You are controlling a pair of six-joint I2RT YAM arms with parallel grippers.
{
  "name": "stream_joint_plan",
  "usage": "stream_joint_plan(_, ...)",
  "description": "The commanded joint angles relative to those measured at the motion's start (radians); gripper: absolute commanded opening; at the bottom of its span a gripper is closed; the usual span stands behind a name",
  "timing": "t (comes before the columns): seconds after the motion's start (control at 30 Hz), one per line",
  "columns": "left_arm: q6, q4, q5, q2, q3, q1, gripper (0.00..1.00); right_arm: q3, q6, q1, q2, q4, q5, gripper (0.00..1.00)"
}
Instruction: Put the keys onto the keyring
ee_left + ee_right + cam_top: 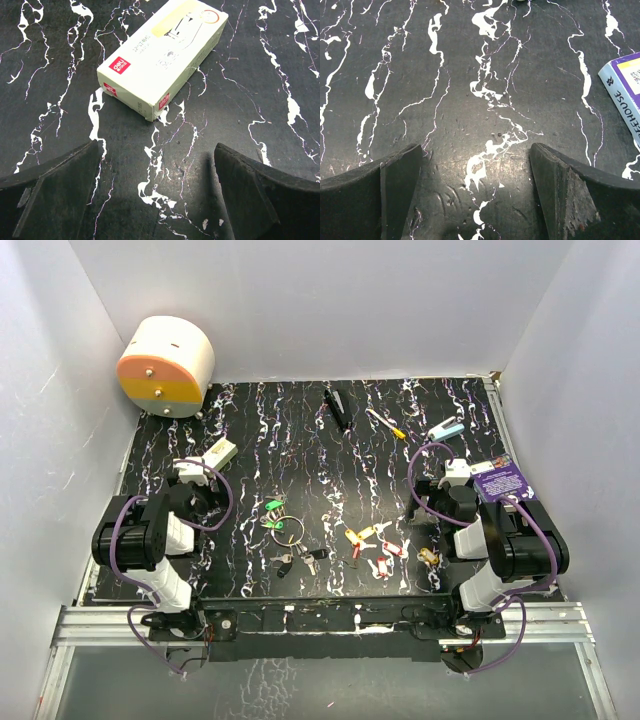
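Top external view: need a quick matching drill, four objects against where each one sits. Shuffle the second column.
Things:
1. keyring
2. keys, red and yellow heads
3. purple card
4. orange-and-cream drum

Places:
A. far left corner
B. right side, mid-depth
C. near side, just left of centre
D. near side, just right of centre

Pairs: 1-C, 2-D, 3-B, 4-A

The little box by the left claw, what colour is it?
The box is pale cream with small red labels, clearest in the left wrist view.
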Motion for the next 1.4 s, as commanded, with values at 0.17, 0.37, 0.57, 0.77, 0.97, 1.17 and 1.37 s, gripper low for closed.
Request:
stream_joint_plan(0.17, -0.002, 0.019, -0.001, -0.001, 0.008, 0.004, 0.97, 0.022, -0.027, -0.005, 0.006, 0.143, -0.041, 0.98)
stream_joint_plan(0.37, 0.009, 0.001, 0.036, -0.014, 0.017, 0.005, 0.97, 0.033, -0.031, -0.006, 0.01, 0.158, -0.054, 0.98)
stream_joint_plan(0.57, 0.075, -0.357, 0.155, -0.19, 0.162, 0.005, 0.97, 0.016, -0.026, -0.007, -0.029, 0.198, -0.014, 0.98)
stream_joint_plan(0.77, 0.225, -0.776, 0.504, -0.229, 0.461, -0.006, 0.87, 0.224, 0.001, 0.077, -0.257, -0.326, -0.022, 0.92)
stream_joint_plan(0.97, 0.585, -1.323, 0.65, -0.22, 0.674, -0.193, 0.85, 0.4, 0.06, 0.249, -0.333, -0.677, -0.063, 0.83)
stream_joint_plan(1.17, 0.673, -1.503, 0.733, -0.239, 0.678, -0.286, 0.83, 0.45, 0.163, 0.376, -0.354, -0.853, -0.177, 0.68)
stream_joint_plan(1.37, 0.578, -1.477, 0.647, -0.306, 0.595, -0.305, 0.77, 0.438, 0.239, 0.486, -0.414, -0.934, -0.235, 0.58)
